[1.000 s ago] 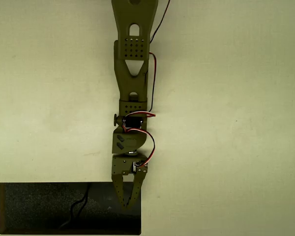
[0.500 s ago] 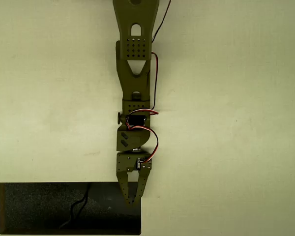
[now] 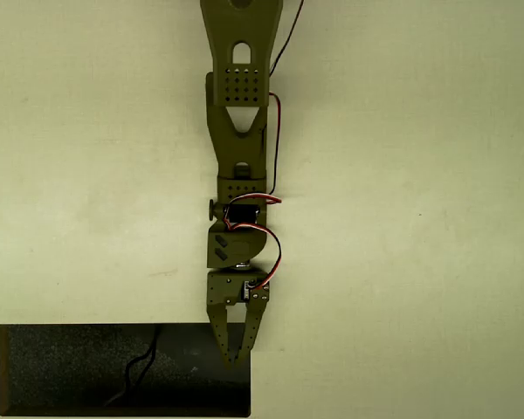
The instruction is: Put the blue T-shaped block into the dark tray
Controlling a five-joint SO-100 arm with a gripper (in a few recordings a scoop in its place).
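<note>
In the overhead view one olive-green arm (image 3: 238, 131) reaches straight down the picture from the top edge, with red and black wires (image 3: 273, 140) looping along its right side. It ends in one gripper (image 3: 236, 356) with two fingers; these taper toward each other and their tips meet, or nearly meet, in a narrow V, with only a thin wedge of light showing higher up between them. Whether anything is pinched at the tips cannot be told, since no blue shows there. One dark tray (image 3: 70, 371) lies along the bottom left of the picture, long side running left to right, its floor speckled and matte with a bevelled rim around it. The fingertips (image 3: 232, 353) stand over the tray's upper right corner, inside its outline as seen from above; their height above the floor cannot be judged. One thin wavy dark line (image 3: 140, 362) runs across the tray floor from near the upper rim down toward the lower left, well to the left of the fingertips. The tray rests on one pale, cream-coloured table (image 3: 419, 218), which has a few faint marks.
</note>
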